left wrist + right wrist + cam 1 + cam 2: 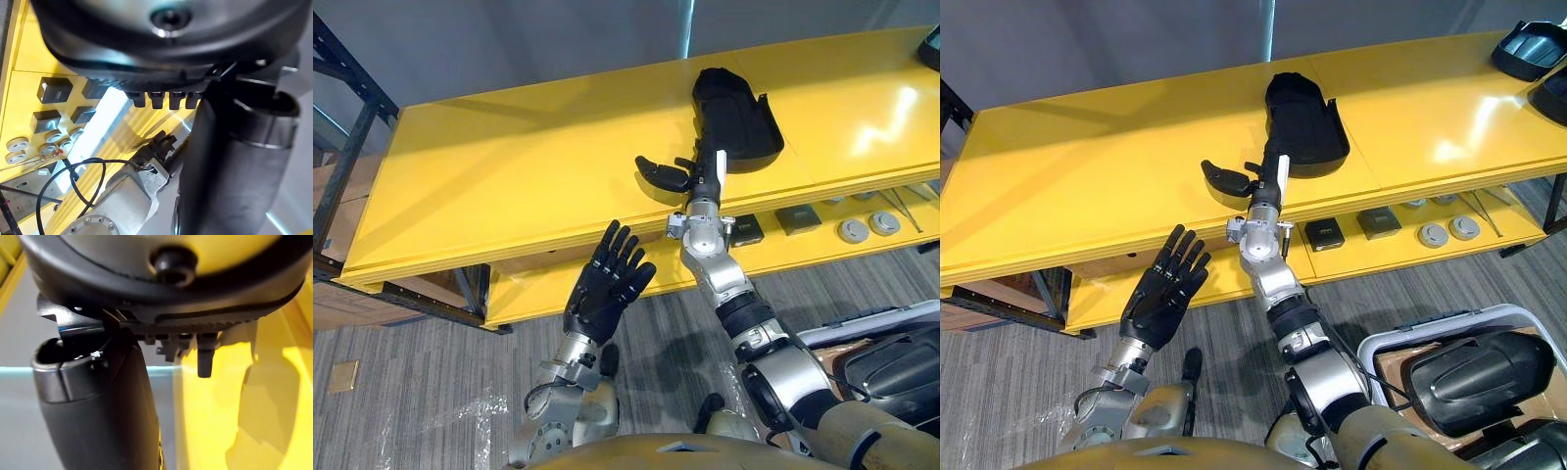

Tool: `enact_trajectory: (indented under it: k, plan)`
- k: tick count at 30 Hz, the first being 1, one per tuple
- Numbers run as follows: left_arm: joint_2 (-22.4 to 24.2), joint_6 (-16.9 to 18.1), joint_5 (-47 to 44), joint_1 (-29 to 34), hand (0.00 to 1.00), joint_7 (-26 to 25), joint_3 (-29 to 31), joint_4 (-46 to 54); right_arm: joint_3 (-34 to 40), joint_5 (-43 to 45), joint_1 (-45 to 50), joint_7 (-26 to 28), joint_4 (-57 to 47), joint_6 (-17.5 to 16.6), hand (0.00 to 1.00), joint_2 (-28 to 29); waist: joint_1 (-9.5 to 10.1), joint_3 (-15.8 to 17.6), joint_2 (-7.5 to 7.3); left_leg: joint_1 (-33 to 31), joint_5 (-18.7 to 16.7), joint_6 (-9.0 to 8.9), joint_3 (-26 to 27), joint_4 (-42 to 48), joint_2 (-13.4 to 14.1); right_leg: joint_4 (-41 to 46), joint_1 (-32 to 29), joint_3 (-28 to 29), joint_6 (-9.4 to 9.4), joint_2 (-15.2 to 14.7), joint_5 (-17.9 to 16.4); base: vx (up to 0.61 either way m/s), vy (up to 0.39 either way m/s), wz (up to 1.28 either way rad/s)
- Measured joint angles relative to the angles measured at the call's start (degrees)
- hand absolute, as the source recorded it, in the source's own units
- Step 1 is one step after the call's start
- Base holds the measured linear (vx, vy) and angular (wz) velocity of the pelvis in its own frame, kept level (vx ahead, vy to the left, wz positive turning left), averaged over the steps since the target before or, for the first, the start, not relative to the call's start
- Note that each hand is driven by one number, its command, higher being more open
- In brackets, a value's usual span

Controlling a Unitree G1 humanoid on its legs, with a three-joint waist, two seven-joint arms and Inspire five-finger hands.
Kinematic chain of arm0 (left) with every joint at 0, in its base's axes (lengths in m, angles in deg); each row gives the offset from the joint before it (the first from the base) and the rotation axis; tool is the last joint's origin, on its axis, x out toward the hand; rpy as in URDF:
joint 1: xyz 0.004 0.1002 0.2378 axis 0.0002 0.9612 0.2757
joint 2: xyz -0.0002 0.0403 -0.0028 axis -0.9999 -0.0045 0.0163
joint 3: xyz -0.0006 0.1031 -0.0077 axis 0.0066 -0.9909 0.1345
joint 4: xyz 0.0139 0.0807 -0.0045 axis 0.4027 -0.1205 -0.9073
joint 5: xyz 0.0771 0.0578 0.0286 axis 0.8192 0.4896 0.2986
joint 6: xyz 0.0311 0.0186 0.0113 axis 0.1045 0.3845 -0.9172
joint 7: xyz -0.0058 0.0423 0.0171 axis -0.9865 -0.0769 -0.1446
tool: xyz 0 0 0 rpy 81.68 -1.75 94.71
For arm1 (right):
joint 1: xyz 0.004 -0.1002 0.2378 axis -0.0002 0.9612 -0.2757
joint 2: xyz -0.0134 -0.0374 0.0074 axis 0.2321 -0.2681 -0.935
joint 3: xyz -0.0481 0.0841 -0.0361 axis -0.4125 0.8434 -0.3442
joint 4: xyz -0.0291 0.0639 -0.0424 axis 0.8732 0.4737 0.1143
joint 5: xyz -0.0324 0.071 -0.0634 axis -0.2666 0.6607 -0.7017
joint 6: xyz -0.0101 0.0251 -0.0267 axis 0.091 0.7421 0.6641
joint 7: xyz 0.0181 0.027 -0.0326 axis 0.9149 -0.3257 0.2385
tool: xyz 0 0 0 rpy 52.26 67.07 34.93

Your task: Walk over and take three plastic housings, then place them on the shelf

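A long black plastic housing [736, 117] lies on the top board of the yellow shelf [509, 186], open side up. My right hand [697, 176] reaches over the shelf's front edge to the housing's near end. Its fingers point straight at the housing and its thumb [661, 174] sticks out to the left, away from it. My left hand [605, 284] is raised below the shelf's front edge, palm facing right and fingers straight, holding nothing. Two more black housings [1528, 49] rest at the top board's far right end.
The lower yellow board [1381, 250] carries small black boxes [1324, 233] and round metal discs [1433, 235]. A white bin [1400, 348] with another black housing [1479, 377] stands at my lower right. A dark metal rack [342, 147] stands to the left.
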Motion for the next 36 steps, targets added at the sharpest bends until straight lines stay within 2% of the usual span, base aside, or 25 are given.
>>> enact_trajectory:
  k: [12,17,18,23,25,27,30,32,36]
  plan:
    - [0.1,0.0,0.1,0.3,1.0,0.0,0.1,0.0,-0.2,-0.1,2.6,2.6,-2.6,0.1,1.0,-0.1,-0.17,0.0,-0.59,0.8,-0.2,0.29,0.8,0.0,-0.1,-2.9,1.6,0.4,0.59,0.4,1.5,0.0,-0.004,-0.01]
    - [0.0,0.0,0.6,2.3,1.0,-0.4,0.1,0.0,-0.4,-2.2,7.6,6.3,-7.6,0.0,1.0,-0.3,-0.27,-0.6,-2.15,1.1,-0.8,0.35,1.6,0.0,-0.3,-5.0,2.3,1.0,0.75,0.5,2.5,0.02,-0.01,-0.07]
    - [0.0,0.0,0.6,2.7,1.0,-0.5,0.3,0.0,-1.0,-2.2,11.7,8.5,-12.8,-1.1,1.0,-1.5,-0.47,-0.8,-2.4,1.1,-0.9,0.54,1.8,0.0,-0.4,-6.0,2.7,1.2,0.98,0.6,3.0,0.04,-0.01,-0.06]
    - [0.1,0.0,0.6,4.1,1.0,-0.6,2.9,0.0,-0.6,-2.1,23.1,10.6,-28.5,-4.8,1.0,-2.9,-2.0,-1.4,-3.55,1.1,-1.2,0.73,2.5,0.0,-0.6,-7.8,3.2,1.5,1.2,0.6,4.0,0.02,-0.009,-0.05]
    - [0.2,0.0,0.6,4.6,1.0,-0.9,4.5,0.1,1.1,-2.0,32.4,12.2,-37.2,-7.1,1.0,-4.1,-2.79,-2.0,-4.46,1.1,-1.6,0.71,2.9,0.0,-0.6,-8.1,3.1,1.9,1.21,0.7,4.0,0.03,-0.022,-0.09]
    - [0.1,0.0,0.6,5.0,1.0,-1.5,5.1,0.4,2.5,-1.9,38.3,13.8,-41.2,-8.2,1.0,-4.4,-3.26,-2.3,-4.97,1.2,-2.0,0.48,3.7,0.0,-0.6,-8.3,2.8,2.9,1.27,0.8,4.1,0.02,-0.013,-0.18]
    - [0.3,0.0,0.6,6.4,1.0,-1.9,6.1,1.8,4.1,0.9,47.2,17.7,-44.7,-8.9,1.0,-4.7,-5.06,-2.8,-5.8,1.3,-2.6,0.28,5.1,-0.1,-0.4,-8.5,2.0,4.2,1.25,0.9,4.1,0.01,-0.012,-0.25]
    - [0.3,0.0,0.5,6.6,1.0,-2.2,6.1,3.1,4.6,3.0,51.0,20.1,-45.2,-9.1,1.0,-5.5,-6.18,-2.8,-5.83,1.3,-2.8,0.38,5.8,-0.1,-0.3,-8.7,1.7,4.9,1.08,1.0,4.2,0.0,-0.012,-0.21]
    - [-0.1,0.0,0.3,6.0,1.0,-2.5,5.9,5.0,4.2,3.5,52.0,21.7,-45.2,-9.1,1.0,-7.1,-6.24,-2.7,-5.91,1.1,-2.9,0.21,6.8,0.0,0.3,-8.8,0.9,6.0,1.0,1.6,4.6,0.0,-0.02,-0.13]
